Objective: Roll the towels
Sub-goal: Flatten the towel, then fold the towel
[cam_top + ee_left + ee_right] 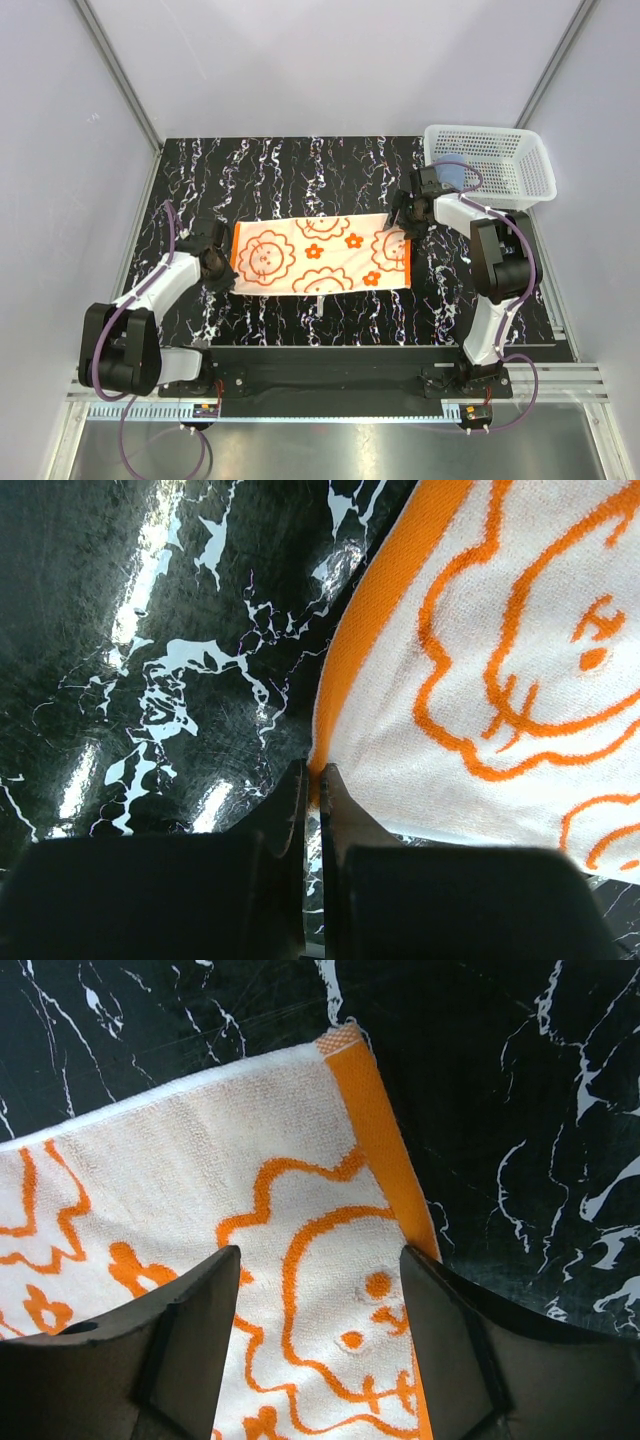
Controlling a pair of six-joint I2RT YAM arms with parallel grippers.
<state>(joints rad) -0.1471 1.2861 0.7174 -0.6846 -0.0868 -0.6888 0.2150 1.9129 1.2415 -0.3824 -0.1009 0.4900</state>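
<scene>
White basket [520, 190] just behind right gripper [398, 220]

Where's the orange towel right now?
Top view: the orange towel lies flat mid-table, left gripper at its left edge, right gripper over its right end.

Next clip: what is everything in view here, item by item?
orange towel: one, white with orange flower and face pattern and orange end bands, spread flat mid-table.
basket: one, white mesh, far right corner of the table.
blue item: one, light blue, inside the basket, partly hidden.
table: one, black with white veins.
left gripper: shut, apparently pinching a left corner of the towel.
right gripper: open, over the towel's right end.
</scene>
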